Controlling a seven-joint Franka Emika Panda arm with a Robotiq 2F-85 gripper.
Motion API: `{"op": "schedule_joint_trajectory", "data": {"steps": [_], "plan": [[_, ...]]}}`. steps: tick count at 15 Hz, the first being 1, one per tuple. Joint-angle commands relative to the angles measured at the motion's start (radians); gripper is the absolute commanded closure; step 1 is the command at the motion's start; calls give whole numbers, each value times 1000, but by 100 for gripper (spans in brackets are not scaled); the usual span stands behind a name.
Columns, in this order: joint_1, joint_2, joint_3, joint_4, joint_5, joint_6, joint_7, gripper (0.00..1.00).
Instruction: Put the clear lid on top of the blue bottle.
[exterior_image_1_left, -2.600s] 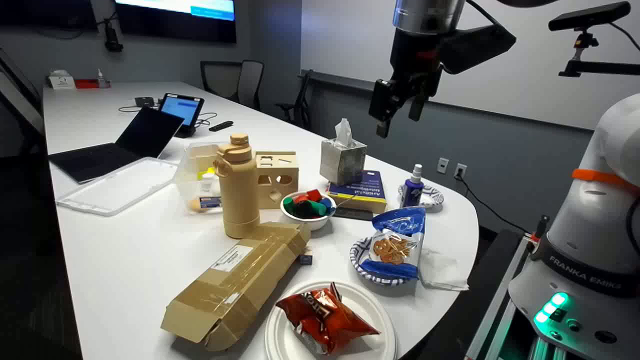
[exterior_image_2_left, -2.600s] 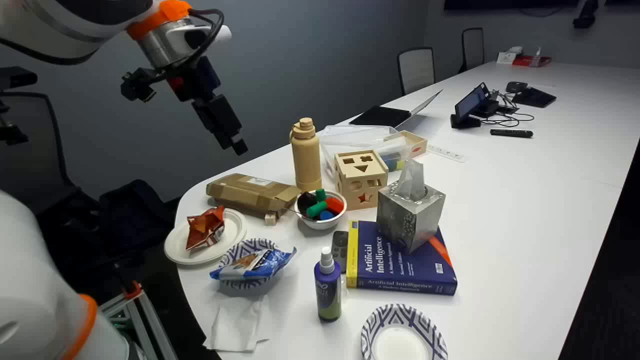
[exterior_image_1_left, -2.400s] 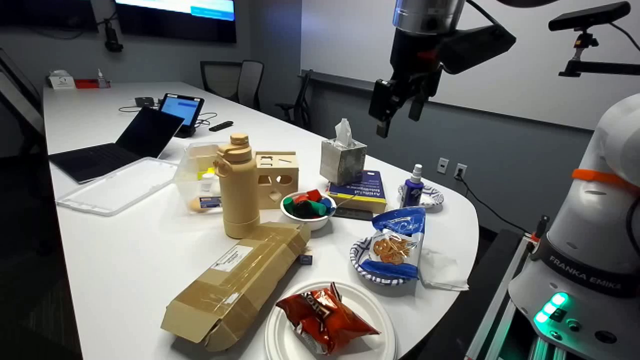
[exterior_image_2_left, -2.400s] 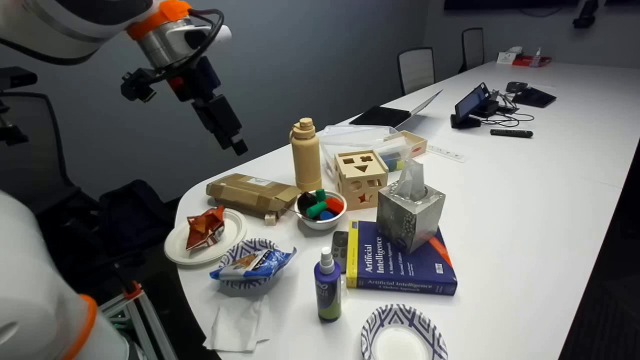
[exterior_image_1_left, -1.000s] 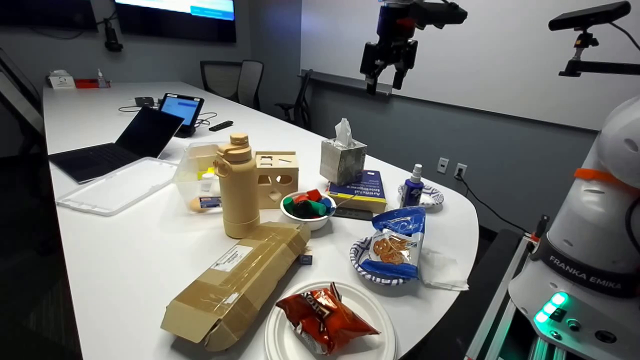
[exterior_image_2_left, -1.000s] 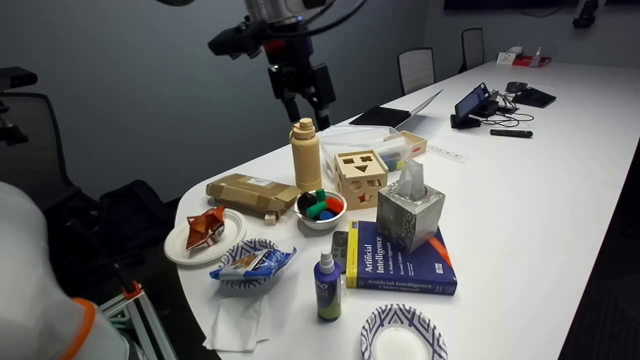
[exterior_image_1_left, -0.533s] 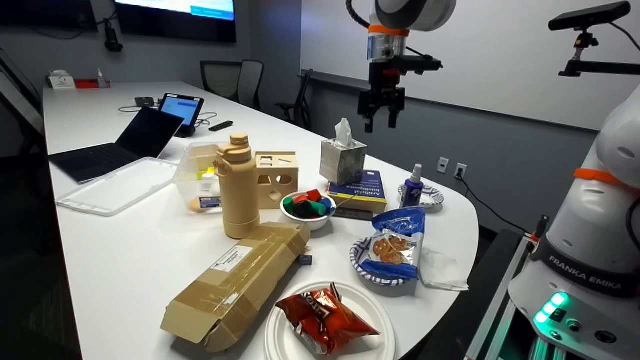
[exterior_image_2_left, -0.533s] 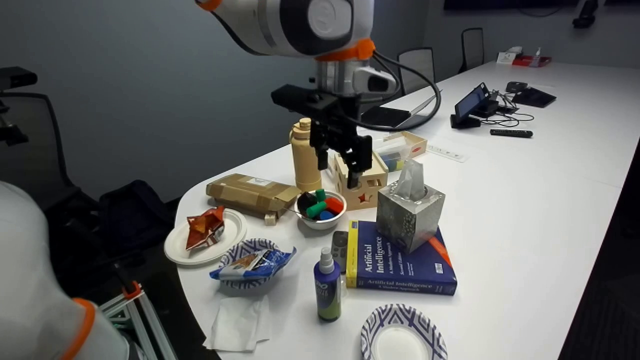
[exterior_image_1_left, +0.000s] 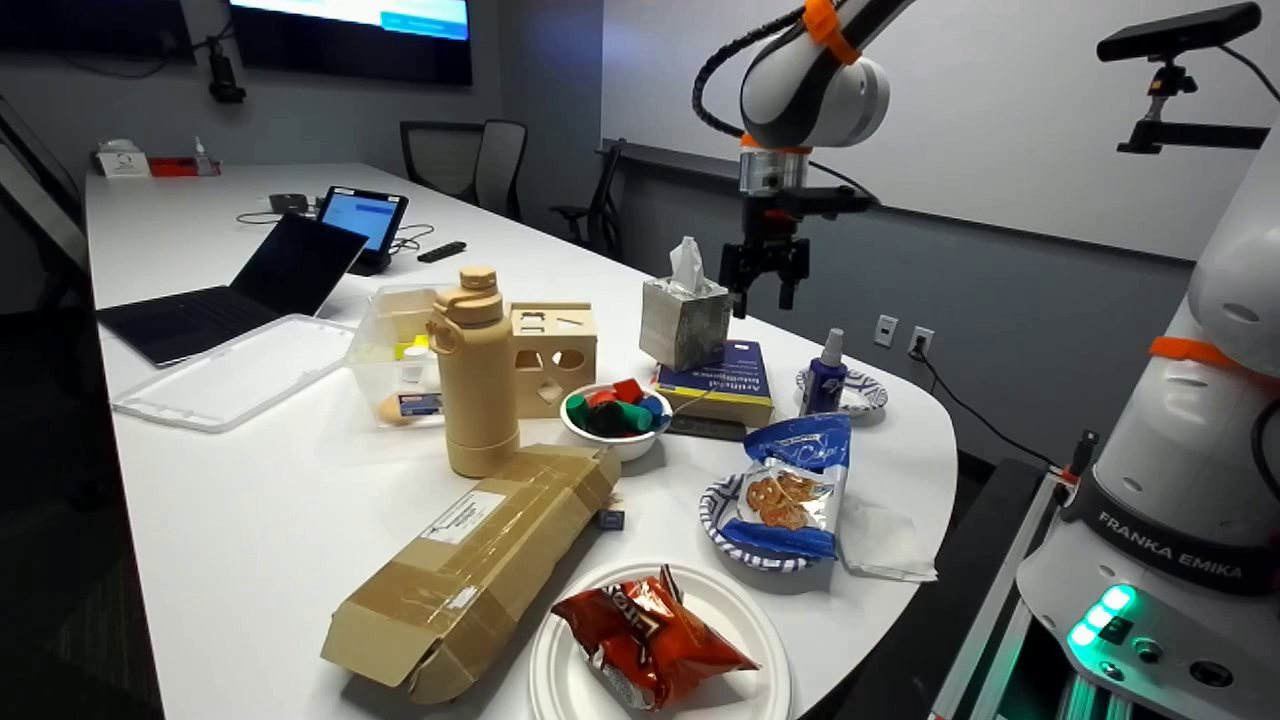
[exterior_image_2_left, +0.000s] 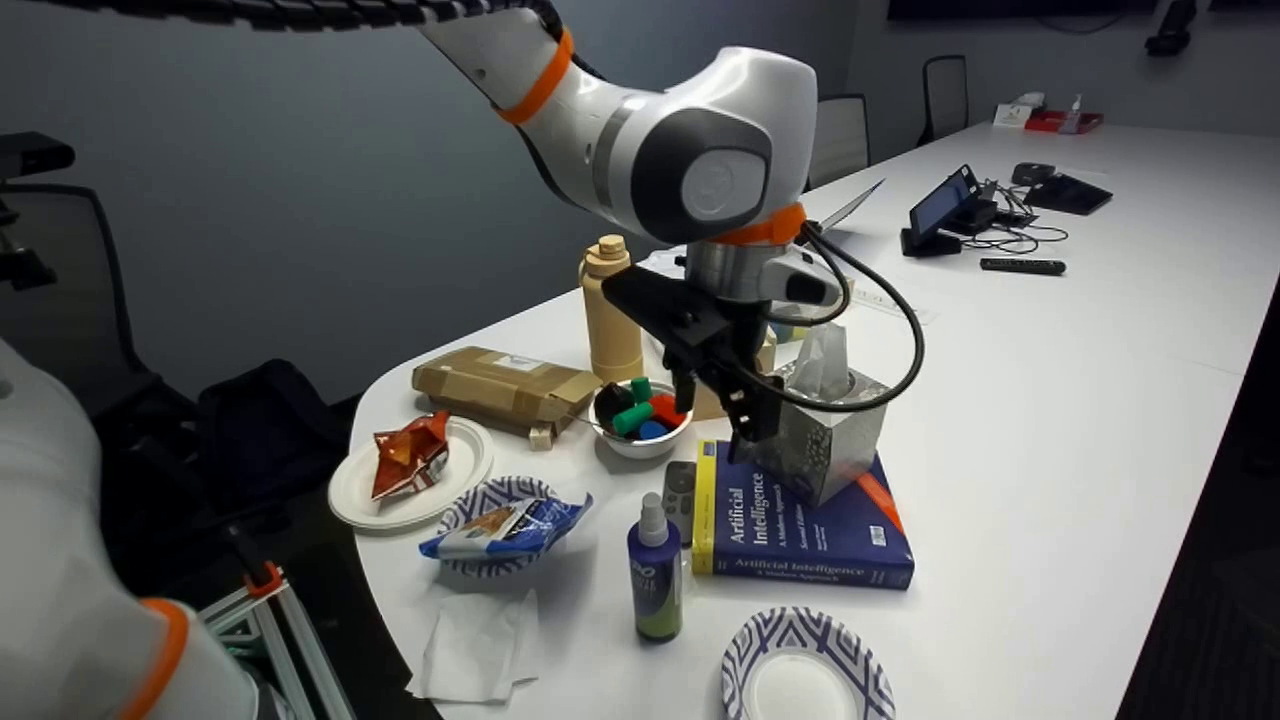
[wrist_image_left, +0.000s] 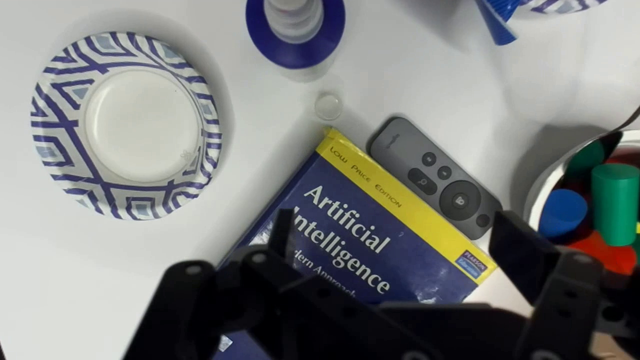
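Note:
The blue bottle (exterior_image_1_left: 823, 388) stands upright with a pale spray top; it also shows in an exterior view (exterior_image_2_left: 655, 590) and at the top of the wrist view (wrist_image_left: 300, 55). The clear lid (wrist_image_left: 328, 106) is a small, see-through disc on the table between the bottle and the book corner; it is faint beside the bottle in an exterior view (exterior_image_2_left: 687, 574). My gripper (wrist_image_left: 395, 225) is open and empty, pointing down above the book's edge, in both exterior views (exterior_image_1_left: 764, 302) (exterior_image_2_left: 712, 425). The lid lies outside its fingers, toward the top of the wrist view.
A thick book (exterior_image_2_left: 800, 550) bears a silver tissue box (exterior_image_1_left: 685, 320) close to the gripper. A remote (wrist_image_left: 435, 175), a white bowl of blocks (exterior_image_2_left: 640, 448), a patterned plate (wrist_image_left: 125, 192) and a blue snack packet (exterior_image_1_left: 790, 500) lie around. A tan flask (exterior_image_1_left: 480, 390) stands farther off.
The arm has swung in over the table, turned the gripper to point straight down, and lowered it to beside the tissue box above the book. The objects on the table have not moved.

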Motion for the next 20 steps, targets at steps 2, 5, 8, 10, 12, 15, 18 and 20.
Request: {"op": "schedule_joint_trajectory", "data": {"steps": [2, 5, 8, 10, 12, 15, 18, 20], "plan": [[-27, 100, -11, -2, 60, 108, -72, 0], [-43, 149, -12, -6, 93, 140, -98, 0], [-61, 194, -9, -7, 131, 153, -123, 0], [-71, 219, -8, -5, 145, 145, -134, 0], [-81, 240, -5, -6, 166, 131, -149, 0], [-93, 277, 7, -2, 207, 122, -179, 0], [-100, 312, 18, 6, 237, 119, -198, 0], [-105, 331, 29, 6, 257, 121, -209, 0]]}}
